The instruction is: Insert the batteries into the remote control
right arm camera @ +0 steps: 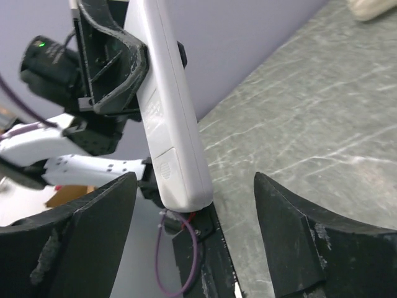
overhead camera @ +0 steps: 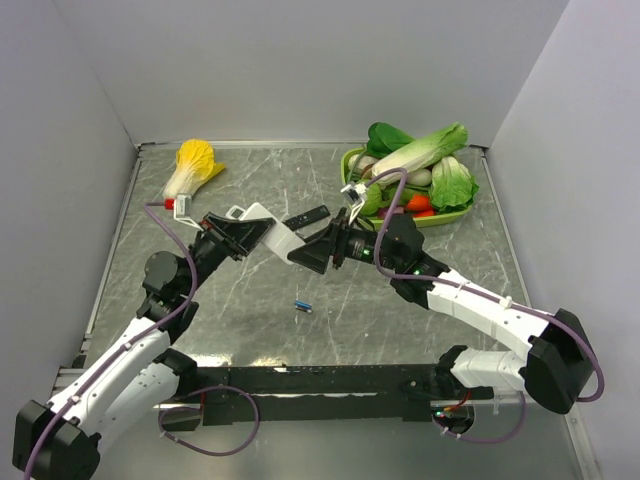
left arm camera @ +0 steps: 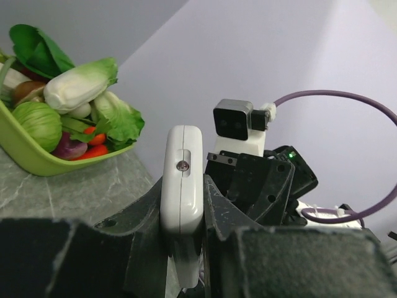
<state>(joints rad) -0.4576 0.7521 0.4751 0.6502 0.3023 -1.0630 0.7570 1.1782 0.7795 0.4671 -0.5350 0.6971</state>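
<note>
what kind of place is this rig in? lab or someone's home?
Probably a lab test cell, not a home: plain walls box in a marble-patterned table, a left arm and right arm are bolted at its near edge, and the props look staged: a green tray of vegetables, a lone battery.

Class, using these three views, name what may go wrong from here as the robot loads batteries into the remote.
1. The light-grey rectangular remote control hangs above the grey marbled table, pinched only by the left gripper. The right gripper stands open around its free end, so it may pivot or slip.
2. The small blue cylindrical battery lies loose on that table. A dropped remote control or a sweeping arm might send it rolling.
</note>
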